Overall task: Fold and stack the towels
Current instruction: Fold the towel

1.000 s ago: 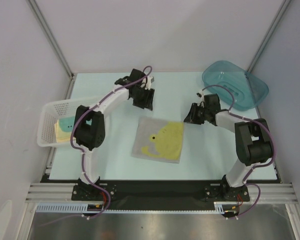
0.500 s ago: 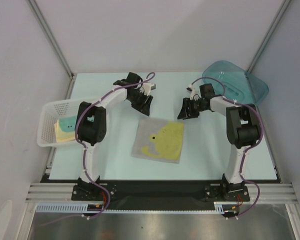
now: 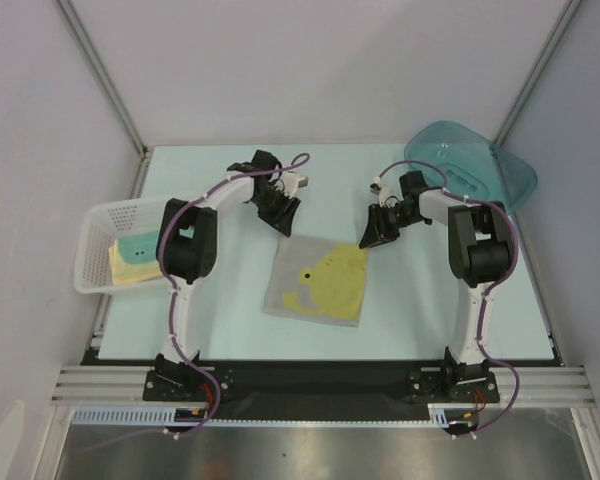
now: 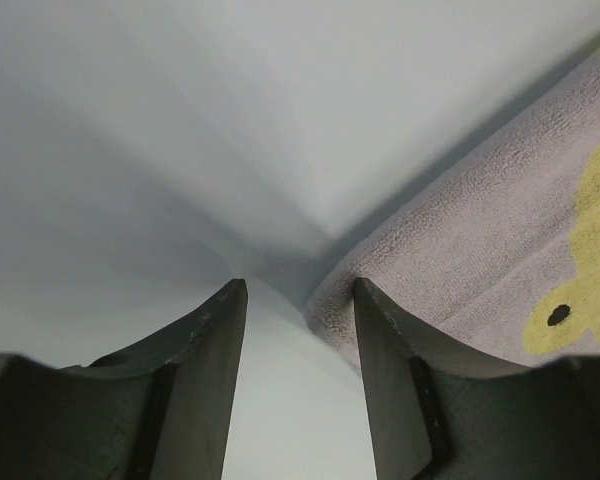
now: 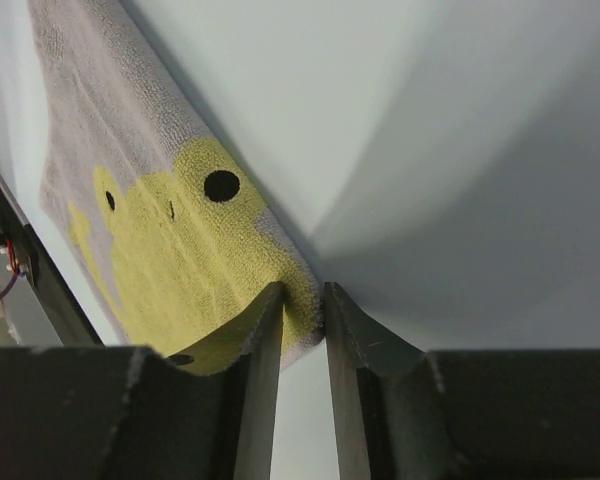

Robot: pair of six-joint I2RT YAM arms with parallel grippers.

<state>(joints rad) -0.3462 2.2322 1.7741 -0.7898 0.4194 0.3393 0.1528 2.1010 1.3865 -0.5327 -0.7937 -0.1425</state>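
Both arms have drawn in on the spread beige-grey towel (image 3: pixel 317 280) since a second ago. The left fingers (image 4: pixel 195 380) have come nearer to its far left corner. The right fingers (image 5: pixel 255 390) have settled at its far right corner, and that arm's elbow has swung up from the near right side toward the teal tub (image 3: pixel 470 168). The towel itself has not shifted.

It lies flat and unfolded in the middle of the tabletop (image 3: pixel 230 300), its yellow chick shape facing up, one edge a little skewed to the table's edge.

From the left wrist, the left fingers stand open with bare tabletop showing between them. The towel's corner reaches into the gap beside the right-hand finger.

From the right wrist, the right fingers stand close together with only a narrow slot between them, and the towel's yellow corner sits right at their tips. I cannot tell whether they are pinching it.

At the left edge, the white mesh basket (image 3: pixel 92 228) holds a pale yellow and teal towel (image 3: pixel 132 256), well apart from the spread one. The tub sits tilted at the far right corner.
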